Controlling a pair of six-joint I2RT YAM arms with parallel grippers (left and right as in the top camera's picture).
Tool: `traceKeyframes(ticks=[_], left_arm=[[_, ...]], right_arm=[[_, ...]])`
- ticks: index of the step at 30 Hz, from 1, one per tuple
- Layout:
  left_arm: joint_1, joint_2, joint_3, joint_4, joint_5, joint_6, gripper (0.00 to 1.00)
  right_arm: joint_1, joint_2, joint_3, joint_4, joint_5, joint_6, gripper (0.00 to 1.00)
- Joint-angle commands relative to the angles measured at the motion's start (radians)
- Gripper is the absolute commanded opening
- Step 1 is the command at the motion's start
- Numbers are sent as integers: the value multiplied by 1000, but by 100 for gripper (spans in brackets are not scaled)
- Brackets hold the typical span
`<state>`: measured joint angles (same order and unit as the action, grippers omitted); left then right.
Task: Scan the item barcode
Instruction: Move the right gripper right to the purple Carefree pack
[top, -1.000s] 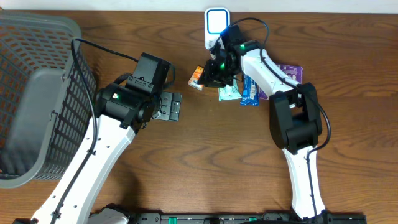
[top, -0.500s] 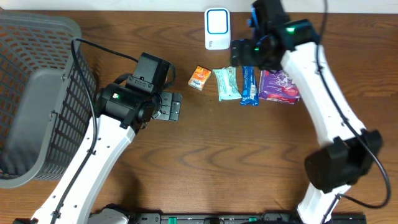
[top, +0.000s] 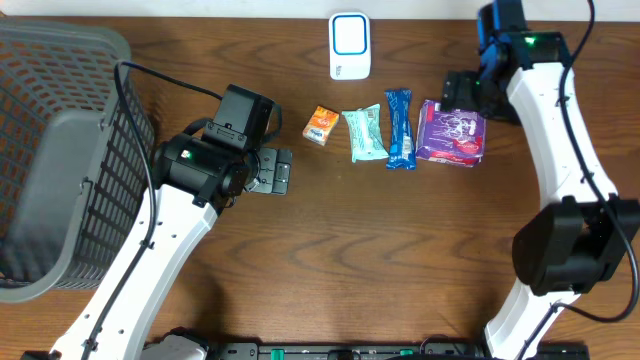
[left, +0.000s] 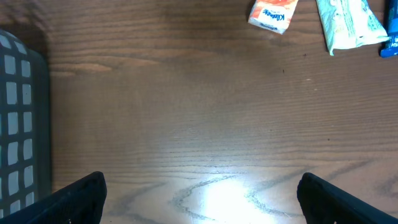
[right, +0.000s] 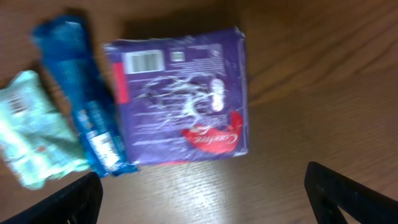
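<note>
Four items lie in a row on the wooden table: an orange pack (top: 320, 125), a mint packet (top: 365, 135), a blue bar (top: 400, 128) and a purple pack (top: 452, 133). A white and blue scanner (top: 350, 45) stands behind them. My right gripper (top: 465, 92) hovers open over the purple pack (right: 180, 99), whose barcode (right: 143, 61) faces up. The blue bar (right: 84, 112) and mint packet (right: 34, 130) lie to its left. My left gripper (top: 272, 172) is open above bare table, with the orange pack (left: 272, 14) ahead of it.
A large grey plastic basket (top: 60, 150) fills the left side of the table, and its wall (left: 18, 124) shows at the left of the left wrist view. The left arm (top: 180, 230) crosses the front left.
My right gripper has opened and swung right, from beside the orange pack to above the purple pack. The orange pack stays on the table. The left arm has not moved.
</note>
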<state>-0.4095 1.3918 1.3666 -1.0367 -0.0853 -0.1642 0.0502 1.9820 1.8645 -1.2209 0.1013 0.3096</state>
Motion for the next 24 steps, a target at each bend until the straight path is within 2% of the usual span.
traceKeyframes(ticks=[1, 8, 12, 16, 24], left_arm=[[0, 3, -2, -2, -9, -13, 98], [0, 3, -2, -2, -9, -13, 98], [0, 3, -2, -2, -9, -13, 98], [0, 3, -2, -2, -9, -13, 98], [0, 3, -2, -2, -9, -13, 98]], right_arm=[[-51, 27, -39, 17, -39, -12, 99], [-145, 33, -45, 29, -26, -90, 99], [-201, 33, -73, 64, -139, -94, 99], [-218, 33, -106, 78, -242, -127, 99], [-217, 33, -125, 76, -242, -127, 99]])
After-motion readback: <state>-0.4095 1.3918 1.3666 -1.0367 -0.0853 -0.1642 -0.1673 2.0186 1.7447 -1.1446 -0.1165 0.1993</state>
